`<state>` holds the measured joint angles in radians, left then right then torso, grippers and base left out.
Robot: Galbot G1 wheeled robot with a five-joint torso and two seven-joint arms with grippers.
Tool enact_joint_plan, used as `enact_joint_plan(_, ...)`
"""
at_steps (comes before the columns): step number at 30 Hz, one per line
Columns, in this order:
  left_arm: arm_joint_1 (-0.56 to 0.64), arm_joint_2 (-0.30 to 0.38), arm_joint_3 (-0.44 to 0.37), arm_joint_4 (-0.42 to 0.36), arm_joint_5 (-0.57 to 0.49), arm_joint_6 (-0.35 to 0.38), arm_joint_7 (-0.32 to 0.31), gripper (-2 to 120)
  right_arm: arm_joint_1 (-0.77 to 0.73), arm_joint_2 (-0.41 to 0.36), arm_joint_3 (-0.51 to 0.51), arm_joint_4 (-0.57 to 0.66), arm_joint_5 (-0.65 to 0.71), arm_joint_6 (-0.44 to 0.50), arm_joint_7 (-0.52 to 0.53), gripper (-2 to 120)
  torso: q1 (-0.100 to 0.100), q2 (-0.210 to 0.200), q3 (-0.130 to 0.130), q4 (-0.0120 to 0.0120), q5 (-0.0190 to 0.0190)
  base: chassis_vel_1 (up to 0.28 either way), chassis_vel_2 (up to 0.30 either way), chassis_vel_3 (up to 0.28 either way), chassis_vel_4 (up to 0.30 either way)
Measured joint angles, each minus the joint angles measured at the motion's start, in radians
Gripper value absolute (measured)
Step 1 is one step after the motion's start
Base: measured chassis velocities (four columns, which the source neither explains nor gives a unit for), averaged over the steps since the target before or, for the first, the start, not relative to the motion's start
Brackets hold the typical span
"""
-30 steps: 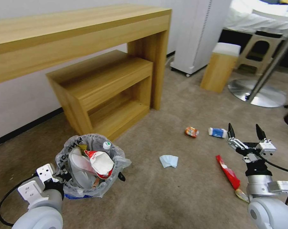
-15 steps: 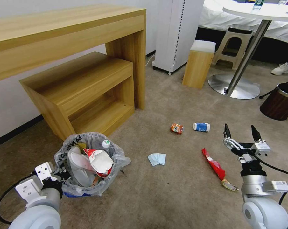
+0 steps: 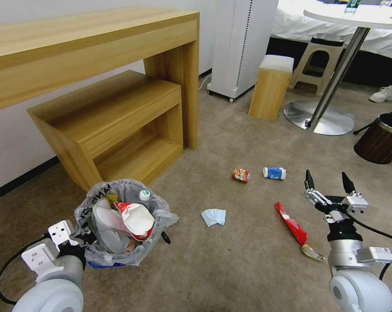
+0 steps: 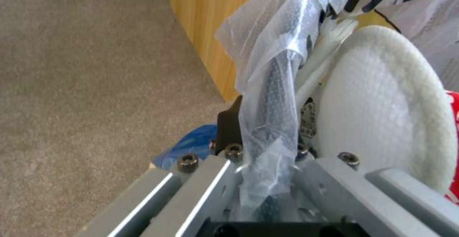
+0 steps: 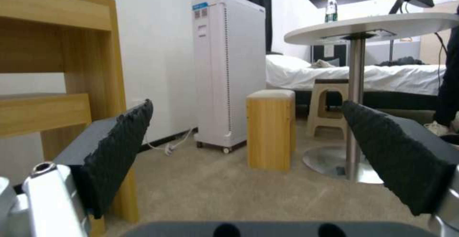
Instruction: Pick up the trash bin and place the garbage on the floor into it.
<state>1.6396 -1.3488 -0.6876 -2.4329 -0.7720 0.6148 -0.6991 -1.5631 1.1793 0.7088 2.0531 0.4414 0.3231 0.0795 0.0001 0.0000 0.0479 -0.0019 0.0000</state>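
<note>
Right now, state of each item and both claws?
trash bin: held up by its bagged rim, already part full
left claw: shut on the bin rim
right claw: open, empty, hovering over the floor
red wrapper: flat on floor
blue tissue: on floor
orange can: crushed, on floor
blue-white cup: on its side

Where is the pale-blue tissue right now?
In the head view the pale-blue tissue lies on the carpet, between the trash bin and the red wrapper.
</note>
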Motion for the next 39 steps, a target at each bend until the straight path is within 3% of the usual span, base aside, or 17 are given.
enact_joint_plan(10,0.002,-0.002,-0.003,-0.002,0.000,0.000,0.000,0,0.010,0.000,-0.008,-0.005,-0.001,0.004,0.001,100,0.000,0.000,0.000,0.0000,0.0000,-0.025,0.019,0.023,-0.032)
enact_joint_plan(27,-0.002,-0.003,-0.001,-0.001,0.001,0.000,0.000,0,0.005,-0.052,-0.010,-0.005,-0.031,-0.038,0.057,100,0.000,0.000,0.000,0.0000,-0.0001,-0.147,0.151,0.139,-0.147)
enact_joint_plan(30,-0.001,-0.002,-0.003,-0.004,0.000,0.000,0.000,0,-0.005,-0.086,-0.010,-0.004,-0.045,-0.069,0.073,100,0.000,0.000,0.000,-0.0001,0.0003,0.000,0.000,0.000,0.000)
enact_joint_plan(33,0.002,-0.001,-0.004,-0.005,-0.002,0.000,0.000,0,-0.044,-0.179,0.009,0.001,-0.086,-0.187,0.072,100,0.000,0.000,0.000,-0.0001,0.0001,0.000,0.000,0.000,0.000)
enact_joint_plan(34,0.002,-0.001,-0.004,-0.005,-0.002,0.000,0.000,0,-0.044,-0.179,0.009,0.001,-0.086,-0.187,0.072,100,0.000,0.000,0.000,-0.0001,0.0001,0.000,0.000,0.000,0.000)
enact_joint_plan(39,0.002,0.001,-0.005,-0.005,-0.003,-0.003,0.001,0,-0.094,-0.300,0.053,-0.017,-0.106,-0.307,0.006,100,0.000,0.000,0.000,0.0000,0.0002,0.000,0.000,0.000,0.000)
